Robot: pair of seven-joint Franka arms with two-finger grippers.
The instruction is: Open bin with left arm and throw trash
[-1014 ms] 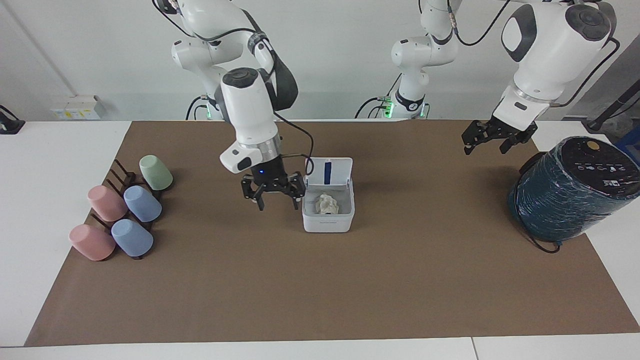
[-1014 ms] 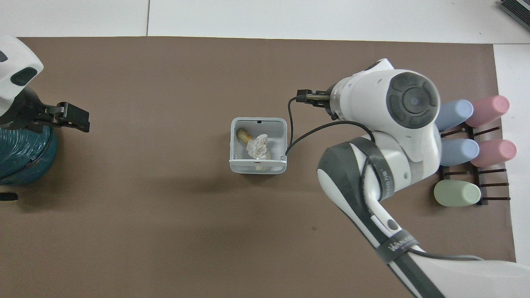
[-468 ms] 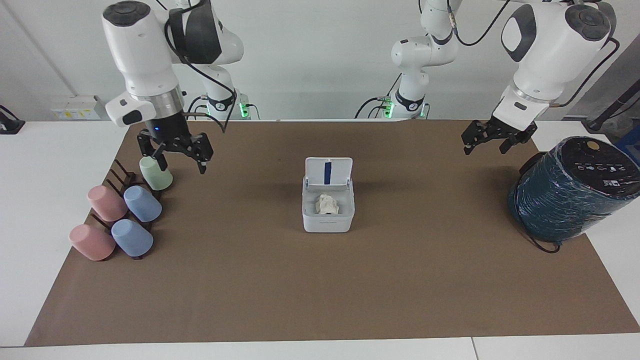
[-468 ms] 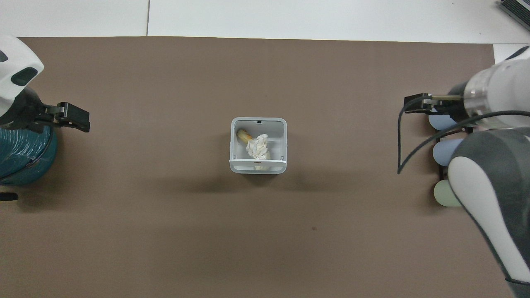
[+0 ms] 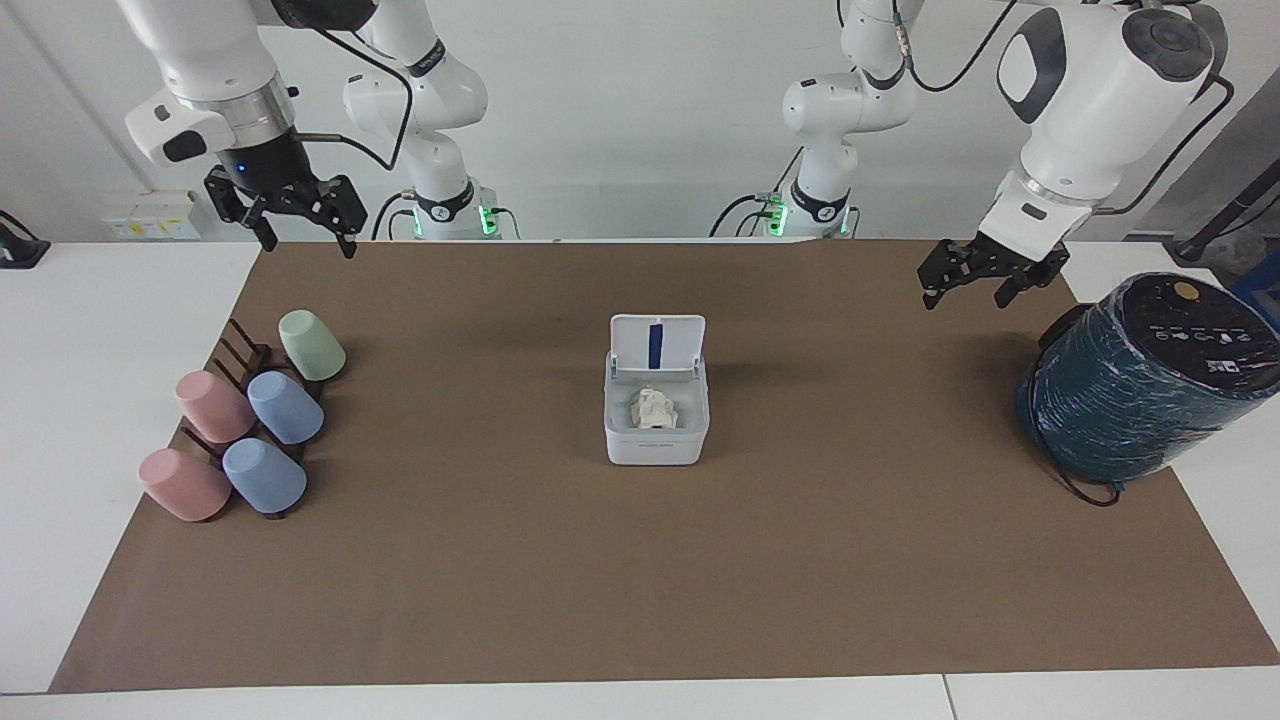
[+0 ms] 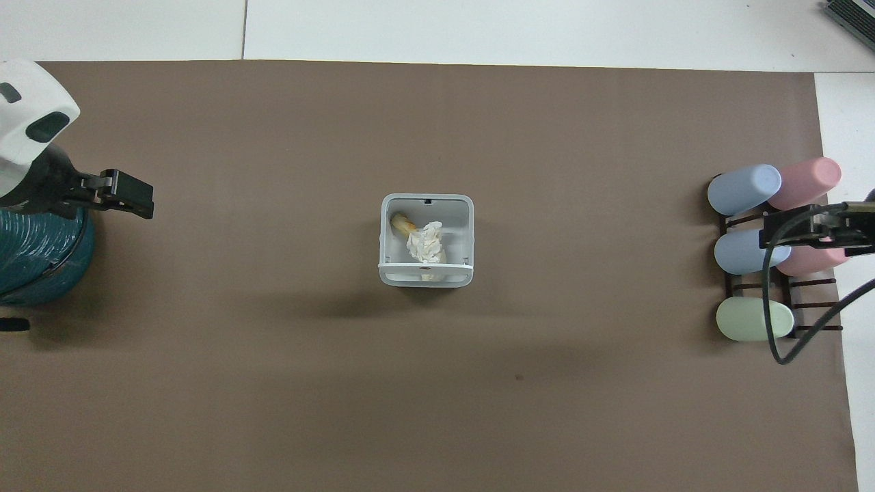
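Observation:
The white bin [image 5: 655, 450] stands mid-table with its lid [image 5: 657, 345] raised upright. A white-cream wad of trash [image 5: 653, 408] lies inside it. The overhead view shows the bin [image 6: 383, 239] holding that white wad [image 6: 425, 242] and a yellow-orange wad [image 6: 402, 223]; I see no third wad. My left gripper [image 5: 964, 298] is open and empty, in the air beside the teal cylinder, also in the overhead view [image 6: 133, 198]. My right gripper [image 5: 305, 245], with the blue light, is open and empty, high over the mat's corner near the cups, also in the overhead view [image 6: 786, 232].
A big dark teal wrapped cylinder [image 5: 1140, 385] lies at the left arm's end of the table. Several pastel cups on a dark rack [image 5: 250, 430] sit at the right arm's end. A brown mat [image 5: 640, 580] covers the table.
My right gripper has risen from beside the bin and swung away to the right arm's end of the table, near the cups. The left arm has barely moved. The bin stays open.

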